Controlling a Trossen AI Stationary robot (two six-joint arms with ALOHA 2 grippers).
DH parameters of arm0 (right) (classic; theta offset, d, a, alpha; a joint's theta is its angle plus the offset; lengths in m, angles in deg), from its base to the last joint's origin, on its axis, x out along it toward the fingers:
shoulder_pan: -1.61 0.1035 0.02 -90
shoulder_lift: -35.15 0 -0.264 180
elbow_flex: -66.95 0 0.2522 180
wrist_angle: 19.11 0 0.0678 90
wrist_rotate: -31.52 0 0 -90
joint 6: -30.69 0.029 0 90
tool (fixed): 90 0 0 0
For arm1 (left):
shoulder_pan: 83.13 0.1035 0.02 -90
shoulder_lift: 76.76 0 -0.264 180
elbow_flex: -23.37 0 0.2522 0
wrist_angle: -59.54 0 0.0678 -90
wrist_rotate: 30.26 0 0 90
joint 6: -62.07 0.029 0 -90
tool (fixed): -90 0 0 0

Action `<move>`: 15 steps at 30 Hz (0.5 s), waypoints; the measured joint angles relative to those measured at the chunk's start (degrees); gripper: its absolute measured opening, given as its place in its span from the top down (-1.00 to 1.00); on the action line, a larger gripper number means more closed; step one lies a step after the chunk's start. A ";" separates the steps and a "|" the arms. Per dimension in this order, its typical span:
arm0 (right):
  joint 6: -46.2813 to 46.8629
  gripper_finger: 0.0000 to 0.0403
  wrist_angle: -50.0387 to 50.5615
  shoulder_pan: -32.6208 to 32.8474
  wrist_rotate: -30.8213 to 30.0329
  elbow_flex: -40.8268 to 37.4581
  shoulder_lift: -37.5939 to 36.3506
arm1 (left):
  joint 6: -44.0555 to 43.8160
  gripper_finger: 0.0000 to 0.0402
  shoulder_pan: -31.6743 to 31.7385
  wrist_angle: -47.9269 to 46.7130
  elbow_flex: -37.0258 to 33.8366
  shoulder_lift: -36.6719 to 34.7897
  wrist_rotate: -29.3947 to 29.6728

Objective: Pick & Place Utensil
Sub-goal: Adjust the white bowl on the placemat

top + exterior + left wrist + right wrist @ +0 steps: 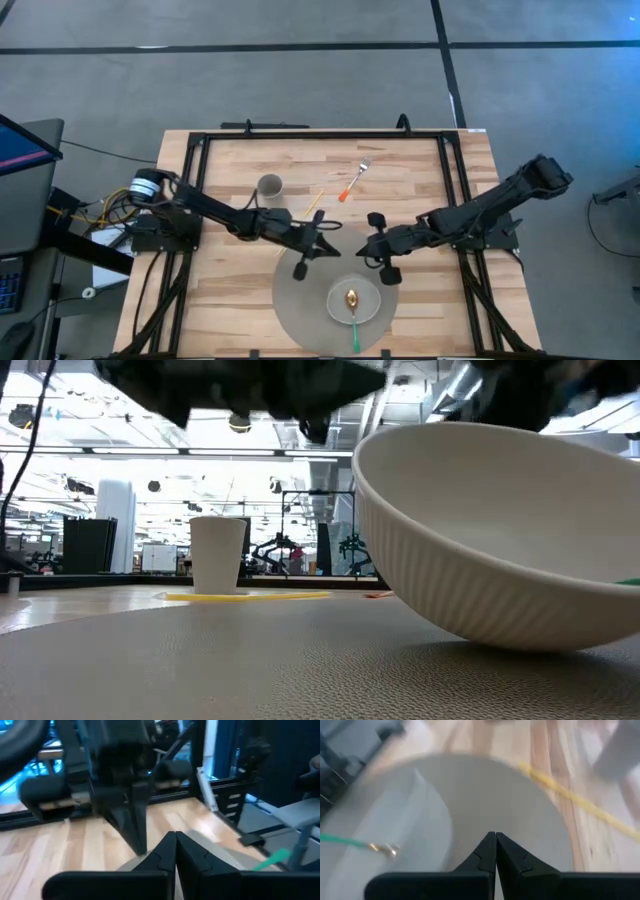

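Note:
A gold spoon (352, 298) with a green handle lies in a white bowl (366, 311) on a round grey mat (300, 300); its handle sticks out over the bowl's near rim. The right wrist view shows the spoon (386, 849) in the bowl. A fork with an orange handle (355, 182) and a yellow-handled utensil (315, 202) lie on the wood near a white cup (270, 186). My left gripper (334, 244) and right gripper (363, 251) hover shut and empty over the mat's far edge, tips facing each other. Both wrist views show shut fingertips: left gripper (175, 840), right gripper (495, 840).
A black metal frame (320, 135) borders the table's far and side edges. In the low view the bowl (480, 540) fills the right side, with the cup (217, 555) and the yellow utensil (250, 596) behind on the left. Bare wood lies at the table's near left.

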 joint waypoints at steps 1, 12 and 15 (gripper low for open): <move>-0.06 1.00 -0.08 0.72 0.00 0.76 -0.88 | 0.00 0.97 -0.43 -0.73 -0.01 -0.70 -0.05; -3.08 1.00 -6.43 5.93 3.09 1.83 6.68 | 1.31 0.96 -1.67 -3.94 -0.12 -0.60 0.05; -1.91 1.00 -6.10 4.33 3.11 2.91 11.45 | 1.31 0.96 -1.62 -3.63 -0.12 -0.59 0.06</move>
